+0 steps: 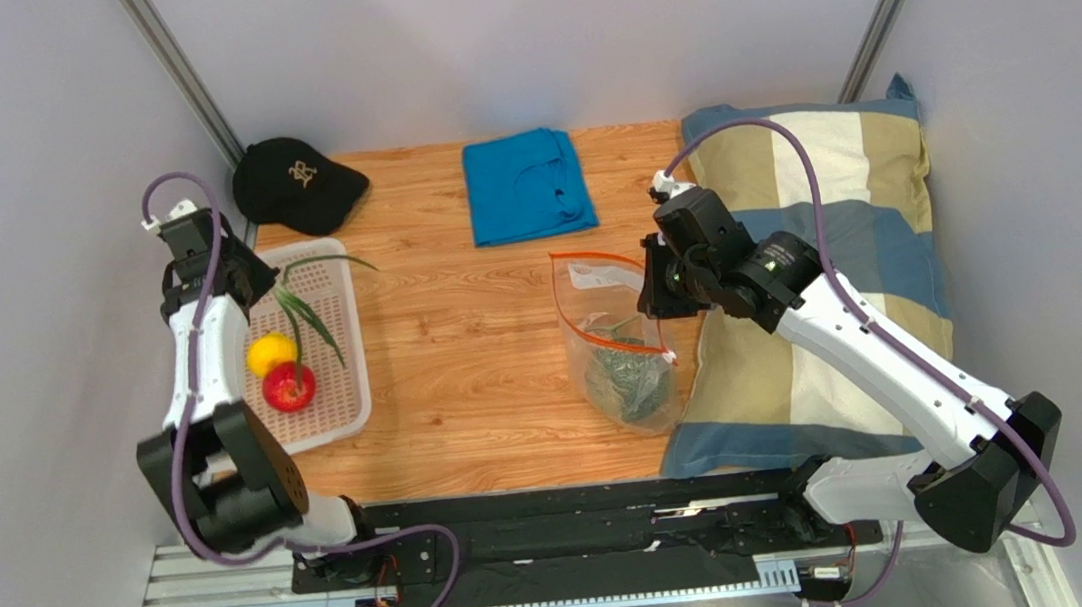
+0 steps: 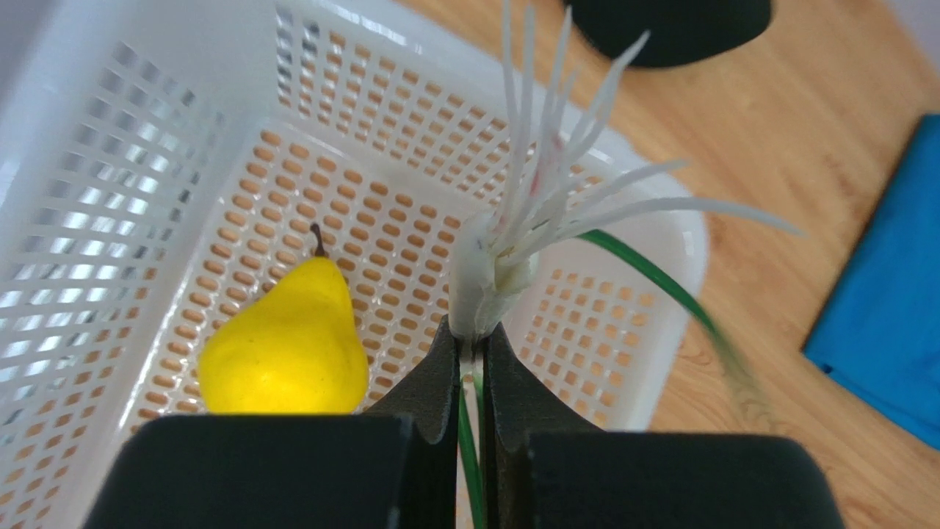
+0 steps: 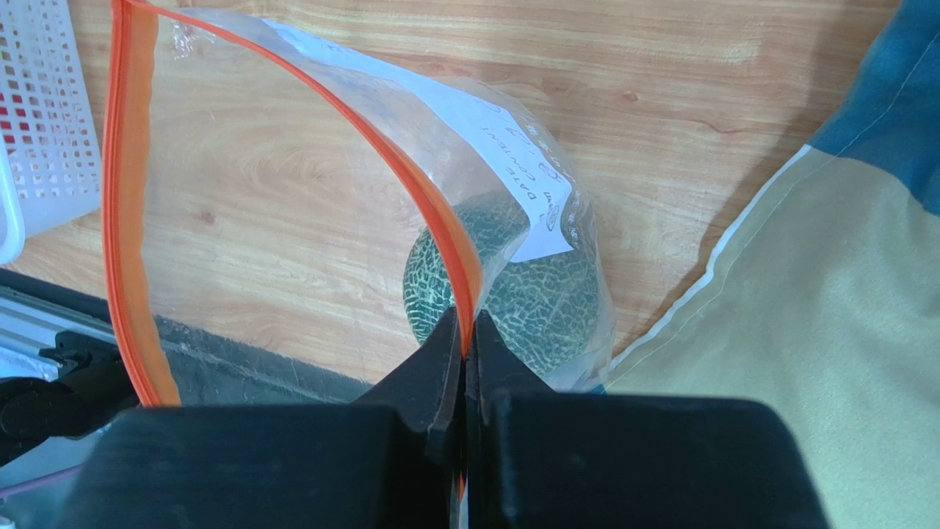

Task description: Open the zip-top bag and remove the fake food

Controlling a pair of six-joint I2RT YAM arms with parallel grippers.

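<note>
The clear zip-top bag (image 1: pixel 608 330) stands open on the wooden table, its orange-red zip strip (image 3: pixel 126 198) spread in a loop. My right gripper (image 3: pixel 465 322) is shut on the strip's near side. A grey-green netted ball (image 3: pixel 538 295) lies inside the bag. My left gripper (image 2: pixel 472 331) is shut on a toy spring onion (image 2: pixel 488 262) with a white root end and long green stems, and holds it over the white basket (image 2: pixel 99 220). A yellow pear (image 2: pixel 285 353) and a red fruit (image 1: pixel 289 388) lie in the basket.
A black cap (image 1: pixel 296 183) lies at the back left, beside the basket. A folded blue cloth (image 1: pixel 527 184) lies at the back middle. A striped pillow (image 1: pixel 825 214) fills the right side, under my right arm.
</note>
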